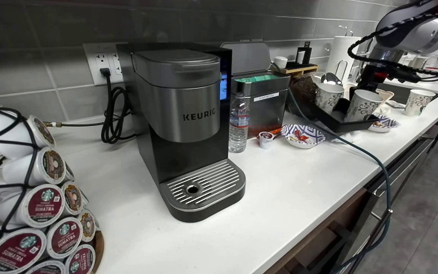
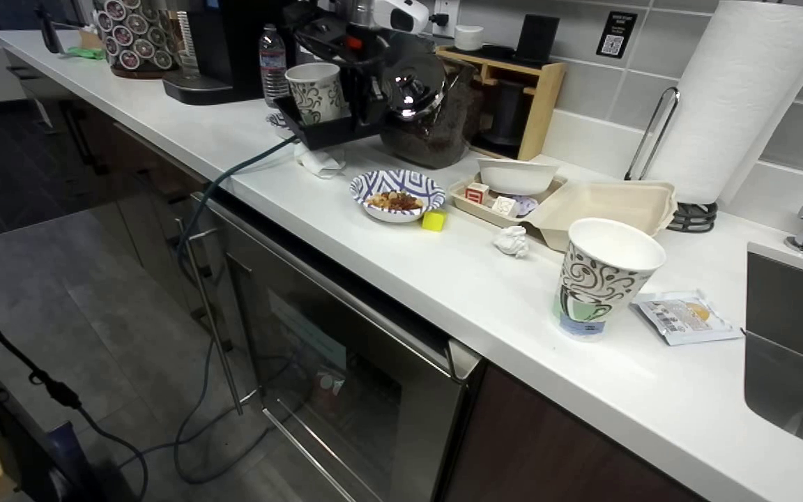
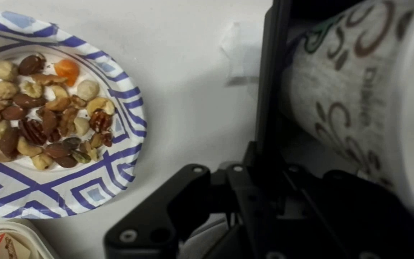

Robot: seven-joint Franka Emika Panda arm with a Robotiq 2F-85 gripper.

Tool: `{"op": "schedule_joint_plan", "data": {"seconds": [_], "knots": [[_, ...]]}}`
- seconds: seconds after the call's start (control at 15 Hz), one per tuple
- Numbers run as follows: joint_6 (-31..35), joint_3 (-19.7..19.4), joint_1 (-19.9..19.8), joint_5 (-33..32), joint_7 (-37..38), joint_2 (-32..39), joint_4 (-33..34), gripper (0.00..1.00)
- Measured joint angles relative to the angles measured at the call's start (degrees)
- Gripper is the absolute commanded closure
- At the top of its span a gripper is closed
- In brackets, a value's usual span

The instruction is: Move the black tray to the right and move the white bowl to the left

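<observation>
- The white desk (image 1: 299, 190) is the largest; it runs along a tiled wall (image 1: 70, 23) and carries most of the objects.
- The robot arm (image 1: 413, 34), white and dark, is above the desk, pointing downward.
- The coffee maker (image 1: 173, 118), which has the word KEURIG on its front, stands upright on the desk.
- The paper towel roll (image 2: 736, 104) stands upright near the wall.
- The take-out box (image 2: 603, 206) lies open on the desk; a small white container (image 2: 516, 177) and some blocks (image 2: 477, 192) with printed signs are inside.
- The end effector (image 3: 262, 154) is clamped on one side wall of the black tray (image 1: 350, 127); in the wrist view this wall extends straight up from its grip.
- The black tray is held above the desk in a tilted position. Two patterned paper cups (image 1: 364, 106) are inside it, and they lean also.
- The white bowl (image 2: 399, 183) is on the desk, apart from the tray; in an exterior view, it is between the tray and the take-out box. It contains mixed nuts (image 3: 50, 122), and the wrist view shows one orange piece (image 3: 67, 71) among them.
- Another patterned bowl (image 1: 314, 133), with red pieces (image 1: 300, 136) inside, is on the desk, near the tray.
- A third cup (image 2: 600, 286) stands upright on the desk, well apart from the tray and just beside a flat packet (image 2: 687, 317).
- A crumpled paper (image 2: 511, 240) lies near the take-out box.
- The yellow block (image 2: 434, 220) is just beside the white bowl; whether they touch, I cannot tell.
</observation>
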Motion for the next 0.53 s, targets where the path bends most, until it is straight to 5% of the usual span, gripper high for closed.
{"op": "schedule_joint_plan", "data": {"seconds": [0.53], "knots": [[-0.03,0.19,-1.40,-1.75,-7.92,2.44,1.42,0.98]]}}
